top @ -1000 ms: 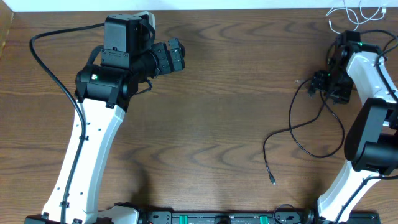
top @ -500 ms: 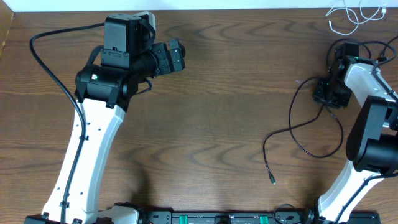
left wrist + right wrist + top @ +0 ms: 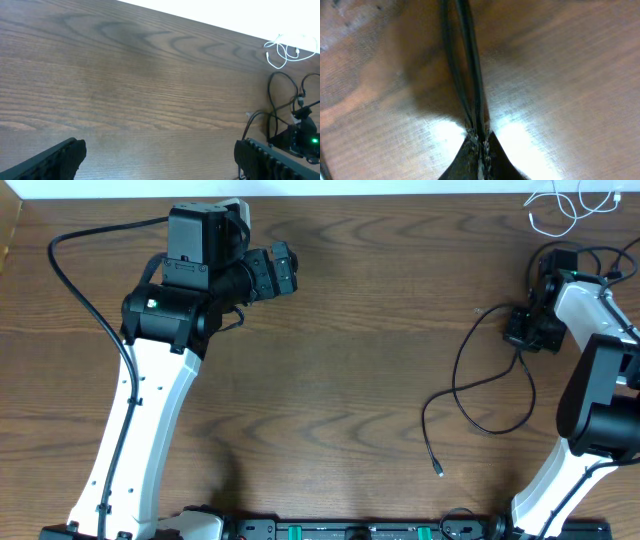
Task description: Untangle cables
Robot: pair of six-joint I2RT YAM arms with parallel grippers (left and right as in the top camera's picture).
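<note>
The right pincer is our landmark; it is closed tight on the black cable, and its wrist view shows the tips pressed together with the black cable running straight out from between them, low over the worktop; whether one strand or two is caught there we cannot tell; from the right pincer the cable sags away toward the middle of the worktop, curls into a loose loop, and trails off to a small plug end well apart from the pincer, toward the robot's base; the white cable lies in a small heap beyond the right pincer at the far edge of the worktop, apart from the black one as far as we can see; the left pincer hangs far off across the worktop from the right pincer, jaws spread wide and holding nothing

We judge both cables light, thin and limp; they will bend and drag rather than push, and a smooth jacket may slide through a loose grip; a pull will tighten any loop, so we would go gently; the sound places to hold are a straight run of cord just short of a plug, or the plug body itself, never the crown of a loop
</note>
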